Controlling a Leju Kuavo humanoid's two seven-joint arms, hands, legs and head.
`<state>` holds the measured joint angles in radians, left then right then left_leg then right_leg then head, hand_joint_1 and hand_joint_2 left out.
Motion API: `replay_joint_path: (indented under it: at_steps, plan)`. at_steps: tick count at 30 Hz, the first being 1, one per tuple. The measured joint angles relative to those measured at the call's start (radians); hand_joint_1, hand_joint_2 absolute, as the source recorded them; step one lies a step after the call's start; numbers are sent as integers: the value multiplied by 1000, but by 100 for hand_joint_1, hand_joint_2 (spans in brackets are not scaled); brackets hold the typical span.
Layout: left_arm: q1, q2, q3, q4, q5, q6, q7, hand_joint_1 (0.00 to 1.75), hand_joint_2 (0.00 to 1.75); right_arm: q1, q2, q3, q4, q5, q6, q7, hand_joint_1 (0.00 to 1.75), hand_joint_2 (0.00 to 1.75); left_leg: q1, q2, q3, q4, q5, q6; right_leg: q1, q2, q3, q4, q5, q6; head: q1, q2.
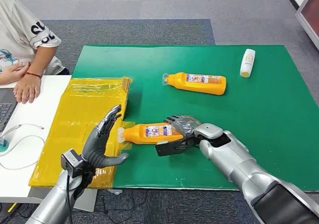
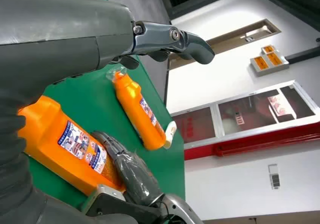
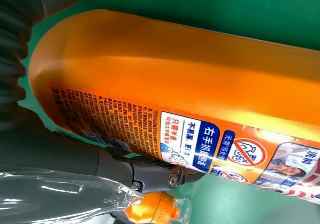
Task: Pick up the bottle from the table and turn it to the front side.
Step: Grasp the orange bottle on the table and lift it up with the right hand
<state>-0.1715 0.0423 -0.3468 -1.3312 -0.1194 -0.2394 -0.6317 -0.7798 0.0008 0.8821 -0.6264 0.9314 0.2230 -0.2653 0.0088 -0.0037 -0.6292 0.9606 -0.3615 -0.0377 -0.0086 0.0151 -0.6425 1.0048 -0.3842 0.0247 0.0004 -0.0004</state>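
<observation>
An orange bottle (image 1: 150, 132) with a printed label lies on its side near the front of the green mat (image 1: 263, 124), cap pointing left. My right hand (image 1: 181, 133) grips its base end, fingers over the top and thumb underneath. The right wrist view shows the bottle (image 3: 170, 79) close up, with label text facing the camera. I cannot tell whether it is off the mat. My left hand (image 1: 102, 143) is open, fingers spread, just left of the cap without touching it. The left wrist view shows the same bottle (image 2: 71, 144) and right hand (image 2: 132, 176).
A second orange bottle (image 1: 195, 83) lies further back on the mat, and a small white bottle (image 1: 247, 63) lies at the far right. Yellow taped sheeting (image 1: 79, 114) covers the left side. A person (image 1: 26, 44) sits at the white table (image 1: 37, 109) with a laptop (image 1: 5, 109).
</observation>
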Motion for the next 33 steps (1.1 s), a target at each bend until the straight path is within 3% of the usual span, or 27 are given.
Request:
replay_joint_path:
  at_steps: [5, 6, 10, 12, 29, 33]
  plan:
    - [-7, 2, 0, 2, 2, -4, 0, 0, 175, -7, 6, 14, 13, -17, 5, -7, 0, 175, 0, 0, 0, 0, 0, 0, 0, 0, 0, 0, 0, 0, 0, 0]
    - [-9, 2, 0, 3, 3, -5, 0, 0, 175, -9, 7, 17, 16, -22, 5, -8, 8, 175, 0, 0, 0, 0, 0, 0, 0, 0, 0, 0, 0, 0, 0, 0]
    - [-15, 4, 0, 5, 3, -7, 0, 0, 175, -12, 11, 21, 25, -35, 4, -10, 167, 175, 0, 0, 0, 0, 0, 0, 0, 0, 0, 0, 0, 0, 0, 0]
    - [-16, 4, -1, 6, 3, -7, 0, 0, 175, -14, 11, 23, 29, -48, -3, -11, 175, 175, 0, 0, 0, 0, 0, 0, 0, 0, 0, 0, 0, 0, 0, 0]
    - [-20, 8, -2, 17, 1, -7, 0, 0, 175, 21, -20, -18, 36, -198, -112, -56, 175, 175, 0, 0, 0, 1, 0, 0, 0, 0, 0, 0, 0, 0, 0, 0]
    - [-20, 9, -3, 17, 1, -14, 0, 0, 175, 44, -43, -56, 24, -301, -99, -136, 175, 175, 0, 0, 0, 2, 0, 1, 0, 0, 1, 0, 0, 1, 0, 0]
